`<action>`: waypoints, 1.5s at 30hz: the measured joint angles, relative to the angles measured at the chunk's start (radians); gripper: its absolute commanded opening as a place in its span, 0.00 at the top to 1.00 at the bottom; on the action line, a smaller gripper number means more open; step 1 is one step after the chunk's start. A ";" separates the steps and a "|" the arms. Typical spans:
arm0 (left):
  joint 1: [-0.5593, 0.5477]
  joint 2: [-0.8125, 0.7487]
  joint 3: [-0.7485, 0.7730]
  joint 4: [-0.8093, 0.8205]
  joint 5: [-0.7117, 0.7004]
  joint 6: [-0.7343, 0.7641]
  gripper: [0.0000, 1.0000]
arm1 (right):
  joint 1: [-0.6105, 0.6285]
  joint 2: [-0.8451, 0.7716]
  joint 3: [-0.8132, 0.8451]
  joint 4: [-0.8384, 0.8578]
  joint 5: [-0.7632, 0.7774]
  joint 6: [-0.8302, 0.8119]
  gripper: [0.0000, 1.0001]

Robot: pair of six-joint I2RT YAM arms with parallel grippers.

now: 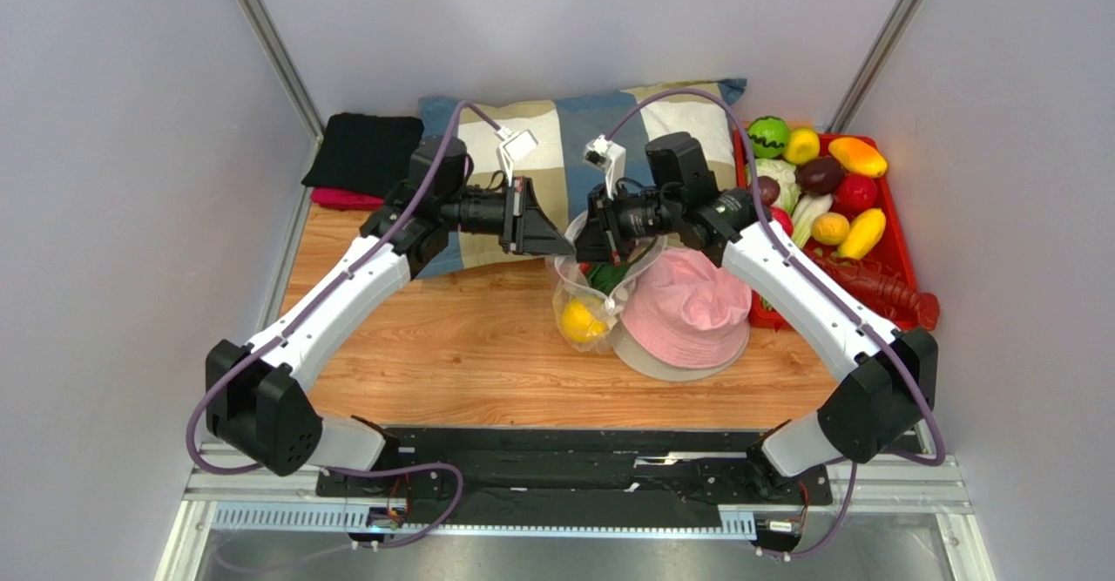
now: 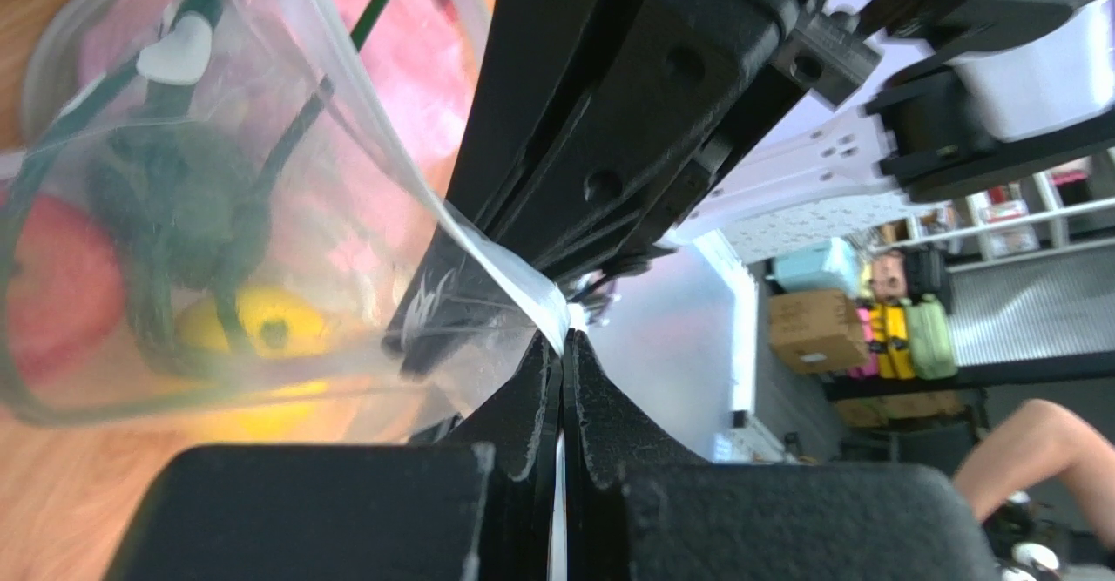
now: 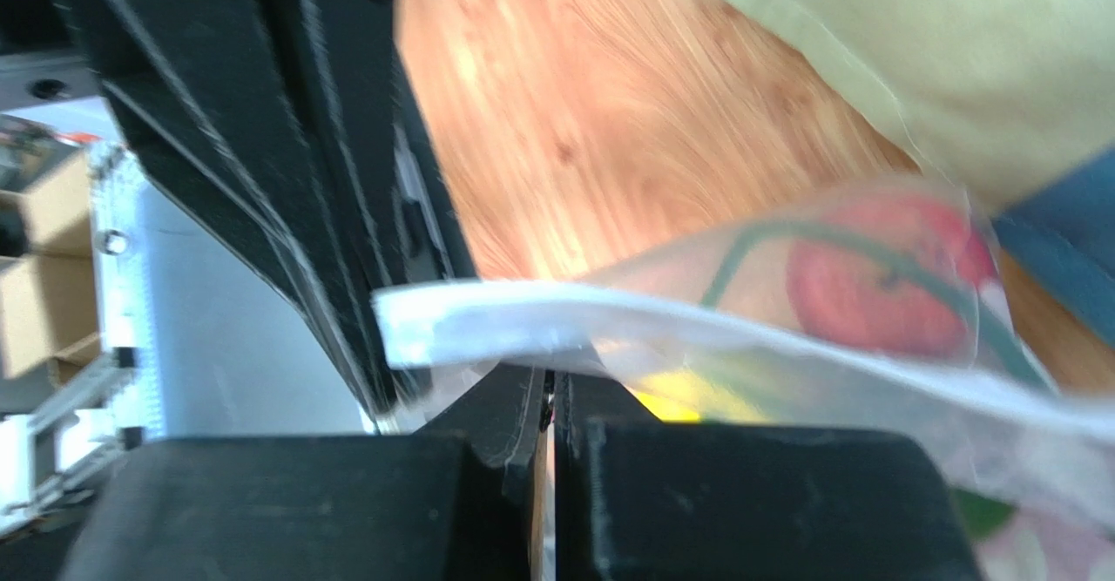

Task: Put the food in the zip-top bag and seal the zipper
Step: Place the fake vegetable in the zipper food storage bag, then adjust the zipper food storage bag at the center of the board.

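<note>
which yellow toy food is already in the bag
The glossy yellow toy fruit inside the clear plastic bag, left of the pink fabric hat; the other yellow pieces lie in the red plastic tray.

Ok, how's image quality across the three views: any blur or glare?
Top external: evenly lit and sharp, zip-top bag readable. Left wrist: food hazy through the plastic, near fingers soft. Right wrist: soft overall, zipper and wooden table grain smeared.

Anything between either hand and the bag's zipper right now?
Nothing visible. The left hand and right hand are both shut right on the zipper edge of the zip-top bag, fingertips nearly meeting.
</note>
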 measured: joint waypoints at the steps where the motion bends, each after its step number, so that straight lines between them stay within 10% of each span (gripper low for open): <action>1: 0.000 -0.015 -0.034 0.030 -0.012 0.006 1.00 | 0.001 0.000 -0.001 -0.028 0.023 -0.024 1.00; 18: 0.002 -0.063 -0.333 0.221 -0.047 0.000 0.97 | 0.004 0.309 -0.013 -0.180 0.346 -0.077 0.98; 30: 0.020 -0.072 -0.288 0.122 -0.056 0.038 0.87 | 0.010 0.226 -0.004 -0.183 0.366 -0.087 0.13; 45: 0.034 -0.074 -0.169 -0.040 -0.071 0.103 0.87 | -0.013 -0.057 0.090 -0.294 0.395 -0.214 0.15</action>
